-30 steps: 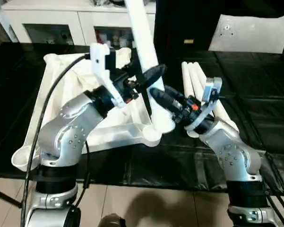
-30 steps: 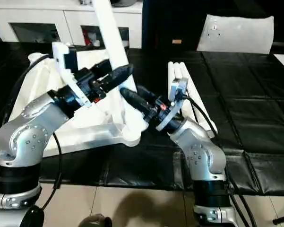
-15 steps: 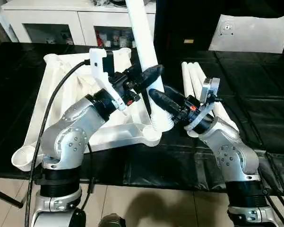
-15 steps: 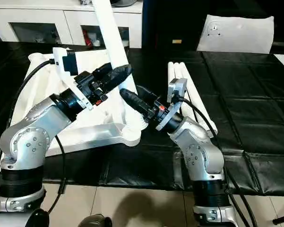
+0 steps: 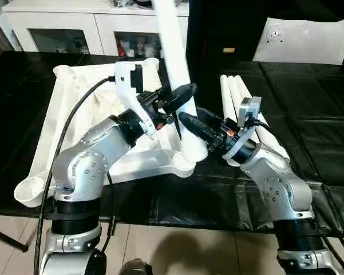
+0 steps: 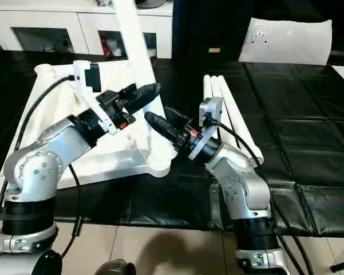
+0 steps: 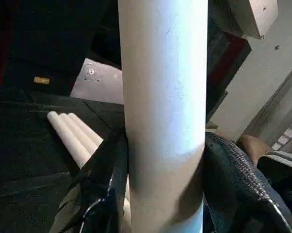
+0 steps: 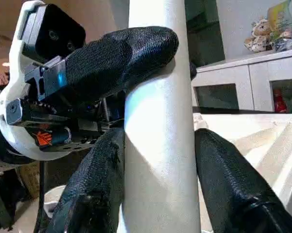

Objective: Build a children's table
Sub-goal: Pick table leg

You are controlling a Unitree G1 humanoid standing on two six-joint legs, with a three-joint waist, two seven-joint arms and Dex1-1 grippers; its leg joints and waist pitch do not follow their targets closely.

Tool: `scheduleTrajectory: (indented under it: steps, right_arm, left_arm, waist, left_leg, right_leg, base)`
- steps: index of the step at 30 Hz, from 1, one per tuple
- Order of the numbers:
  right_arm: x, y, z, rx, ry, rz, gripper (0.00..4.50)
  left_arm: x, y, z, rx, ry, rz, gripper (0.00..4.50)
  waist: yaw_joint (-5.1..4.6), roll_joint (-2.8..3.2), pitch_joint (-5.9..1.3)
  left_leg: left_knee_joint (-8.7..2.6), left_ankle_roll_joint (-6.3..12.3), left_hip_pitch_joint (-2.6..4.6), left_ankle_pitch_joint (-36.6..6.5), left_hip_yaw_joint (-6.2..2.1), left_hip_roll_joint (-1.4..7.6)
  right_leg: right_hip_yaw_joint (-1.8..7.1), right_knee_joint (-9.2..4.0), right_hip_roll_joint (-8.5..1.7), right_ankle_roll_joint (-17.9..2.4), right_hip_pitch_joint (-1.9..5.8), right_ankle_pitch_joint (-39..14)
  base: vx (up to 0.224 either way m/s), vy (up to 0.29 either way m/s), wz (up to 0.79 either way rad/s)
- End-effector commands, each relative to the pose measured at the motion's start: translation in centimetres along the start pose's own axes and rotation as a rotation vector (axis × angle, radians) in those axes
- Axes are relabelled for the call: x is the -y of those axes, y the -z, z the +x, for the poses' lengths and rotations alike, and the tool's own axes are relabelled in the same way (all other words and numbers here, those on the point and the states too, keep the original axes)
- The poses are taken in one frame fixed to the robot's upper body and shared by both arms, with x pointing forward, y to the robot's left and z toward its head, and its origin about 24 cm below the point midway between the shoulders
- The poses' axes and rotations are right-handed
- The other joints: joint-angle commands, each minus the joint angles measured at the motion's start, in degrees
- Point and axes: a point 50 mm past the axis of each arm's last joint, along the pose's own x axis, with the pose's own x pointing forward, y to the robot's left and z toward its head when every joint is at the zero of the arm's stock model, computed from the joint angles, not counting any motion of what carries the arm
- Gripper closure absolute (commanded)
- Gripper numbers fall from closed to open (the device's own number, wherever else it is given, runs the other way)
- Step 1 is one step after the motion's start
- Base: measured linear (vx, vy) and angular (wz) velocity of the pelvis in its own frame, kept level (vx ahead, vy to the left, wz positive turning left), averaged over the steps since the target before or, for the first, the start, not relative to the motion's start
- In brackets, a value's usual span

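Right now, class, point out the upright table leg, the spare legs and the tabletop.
upright table leg [image 5: 170, 40]: left eye view, mid shaft.
spare legs [image 5: 233, 94]: left eye view, middle leg.
tabletop [image 5: 74, 109]: left eye view, ribbed underside.

Upright leg [image 5: 170, 46]: top cut off at 12 o'clock edge; base over socket, below grippers.

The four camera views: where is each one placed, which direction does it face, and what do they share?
Left eye view: head, facing forward-down over silver forearms at the upright leg held over the tabletop corner socket.
Right eye view: same scene, slightly offset.
Left wrist view: along the left end effector, closed on the leg; spare legs behind.
Right wrist view: along the right end effector, gripping lower; left end effector above.
Shared: the leg.
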Motion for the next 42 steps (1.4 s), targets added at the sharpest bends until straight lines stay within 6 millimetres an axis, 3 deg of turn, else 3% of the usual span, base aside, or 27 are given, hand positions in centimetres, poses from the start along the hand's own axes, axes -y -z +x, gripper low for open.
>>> scheduleTrajectory:
  steps: [1, 8, 9, 12, 15, 17, 20, 22, 25, 27, 31, 33, 34, 38, 39, 41, 42]
  right_arm:
    - [-0.9, -0.1, 0.9, 0.002, -0.072, -0.033, 2.68]
    - [-0.7, 0.0, 0.9, -0.027, -0.039, -0.066, 2.68]
    - [-0.6, 0.1, 0.9, -0.035, -0.033, -0.067, 2.68]
    - [-0.7, 0.3, 1.1, -0.048, -0.040, -0.052, 1.98]
    - [-0.7, 0.2, 1.3, -0.032, -0.043, -0.048, 1.88]
    - [-0.5, 0.0, 1.3, -0.027, -0.043, -0.055, 1.52]
    - [-0.3, -0.6, 1.2, -0.019, -0.054, -0.029, 1.48]
    - [-0.2, -0.9, 1.2, -0.017, -0.056, -0.025, 1.15]
    - [0.3, -1.6, 0.9, -0.095, -0.068, 0.023, 1.08]
    - [0.4, -1.8, 0.8, -0.107, -0.075, 0.027, 0.97]
    - [0.8, -3.1, 0.2, -0.156, -0.174, 0.054, 0.97]
    - [0.9, -3.3, 0.1, -0.166, -0.193, 0.058, 0.97]
    - [0.9, -3.5, -0.1, -0.176, -0.217, 0.059, 0.97]
    - [0.7, -3.8, -0.4, -0.239, -0.305, 0.078, 0.90]
    - [0.6, -3.8, -0.5, -0.264, -0.331, 0.080, 0.87]
    - [0.6, -3.6, -0.7, -0.301, -0.358, 0.081, 0.87]
    - [0.6, -3.6, -0.7, -0.303, -0.360, 0.082, 0.87]
  left_arm:
    - [-0.2, -0.4, 0.1, 0.006, -0.016, 0.012, 2.59]
    - [-0.5, -0.9, -0.1, 0.022, -0.042, 0.086, 2.60]
    - [-0.7, -1.0, -0.1, 0.017, -0.055, 0.117, 2.60]
    - [-1.2, -1.4, -0.2, 0.021, -0.079, 0.164, 2.61]
    - [-1.4, -1.8, -0.3, 0.020, -0.085, 0.202, 2.61]
    - [-1.6, -2.0, -0.4, 0.009, -0.083, 0.224, 2.61]
    - [-1.8, -2.3, -0.5, 0.000, -0.060, 0.242, 2.62]
    - [-1.8, -2.3, -0.6, -0.004, -0.049, 0.250, 2.62]
    - [-1.6, -2.4, -0.6, -0.031, 0.033, 0.242, 2.62]
    - [-1.4, -2.3, -0.6, -0.037, 0.058, 0.229, 2.62]
    - [-0.6, -2.5, -0.6, -0.067, 0.201, 0.205, 2.62]
    - [-0.3, -2.6, -0.6, -0.064, 0.239, 0.201, 2.62]
    - [0.0, -2.7, -0.6, -0.066, 0.280, 0.198, 2.62]
    - [0.7, -2.9, -0.8, -0.102, 0.400, 0.205, 2.62]
    - [1.0, -2.9, -0.8, -0.114, 0.446, 0.209, 2.62]
    - [1.7, -3.0, -0.7, -0.133, 0.532, 0.214, 2.62]
    - [1.7, -3.0, -0.7, -0.134, 0.543, 0.213, 2.62]
  waist:
    - [0.04, 0.26, -4.24]
    - [0.03, 0.31, -4.26]
    - [-0.01, 0.10, -4.24]
    - [0.01, 0.16, -4.26]
    - [0.01, 0.29, -4.28]
    - [-0.03, 0.34, -4.29]
    - [-0.15, 0.01, -4.26]
    - [-0.10, 0.14, -4.33]
    - [0.26, -0.32, -4.28]
    - [0.62, -0.19, -4.34]
    - [0.71, -1.21, -4.43]
    - [0.87, -0.88, -4.35]
    - [0.78, -1.36, -4.32]
    - [0.88, -1.31, -4.37]
    - [0.83, -1.60, -4.36]
    - [0.90, -1.51, -4.31]
    - [0.82, -1.91, -4.26]
  left_leg:
    - [-3.53, 1.32, 1.19, -5.2, -0.96, 3.31]
    - [-3.58, 1.34, 1.27, -5.3, -0.99, 3.35]
    - [-3.58, 1.35, 1.26, -5.2, -0.93, 3.30]
    - [-3.61, 1.45, 1.26, -5.1, -0.97, 3.31]
    - [-3.60, 1.34, 1.29, -5.0, -1.04, 3.34]
    - [-3.64, 1.17, 1.29, -5.3, -1.04, 3.31]
    - [-3.68, 1.18, 1.34, -5.1, -0.98, 3.36]
    - [-3.63, 1.33, 1.38, -4.7, -0.94, 3.27]
    - [-3.54, 1.56, 1.48, -3.7, -0.76, 3.29]
    - [-3.43, 1.56, 1.48, -3.1, -0.66, 3.27]
    - [-3.30, 2.40, 1.27, -2.0, -0.49, 3.12]
    - [-3.21, 2.76, 1.22, -1.9, -0.41, 3.14]
    - [-3.25, 2.84, 1.26, -2.2, -0.31, 3.17]
    - [-3.22, 3.16, 1.33, -2.1, -0.36, 3.20]
    - [-3.17, 3.40, 1.29, -1.6, -0.27, 3.14]
    - [-3.14, 3.50, 1.30, -1.4, -0.23, 3.19]
    - [-3.16, 3.63, 1.25, -1.5, -0.13, 3.15]
  right_leg:
    - [2.41, -3.98, -4.75, -12.7, 2.45, 6.3]
    - [2.41, -3.99, -4.71, -12.4, 2.43, 6.1]
    - [2.42, -4.01, -4.67, -12.4, 2.42, 6.1]
    - [2.45, -3.96, -4.73, -12.1, 2.40, 5.7]
    - [2.40, -3.94, -4.73, -12.0, 2.42, 6.3]
    - [2.39, -3.87, -4.72, -11.8, 2.40, 6.3]
    - [2.38, -3.85, -4.75, -12.2, 2.36, 6.3]
    - [2.39, -3.75, -4.69, -12.4, 2.29, 6.0]
    - [2.47, -3.76, -4.64, -12.5, 2.24, 5.8]
    - [2.51, -3.65, -4.75, -12.6, 2.17, 6.1]
    - [2.43, -3.44, -4.79, -12.8, 2.41, 6.5]
    - [2.43, -3.49, -4.81, -13.0, 2.22, 5.9]
    - [2.43, -3.58, -4.80, -13.1, 2.22, 5.7]
    - [2.35, -3.47, -4.80, -13.3, 2.23, 5.0]
    - [2.33, -3.48, -4.77, -13.6, 2.26, 5.5]
    - [2.33, -3.40, -4.82, -13.8, 2.18, 5.4]
    - [2.34, -3.47, -4.80, -13.9, 2.22, 5.2]
  base:
    - [0.000, 0.000, 0.00]
    - [0.000, 0.000, 0.00]
    - [0.000, 0.000, 0.00]
    - [0.000, 0.000, 0.00]
    - [0.000, 0.000, 0.00]
    - [0.000, 0.000, 0.00]
    - [0.000, 0.000, 0.00]
    - [0.000, 0.000, 0.00]
    - [0.000, 0.000, 0.00]
    - [0.000, 0.000, 0.00]
    - [0.000, 0.000, 0.00]
    - [0.000, 0.000, 0.00]
    - [0.000, 0.000, 0.00]
    - [0.000, 0.000, 0.00]
    - [0.000, 0.000, 0.00]
    - [0.000, 0.000, 0.00]
    - [0.000, 0.000, 0.00]
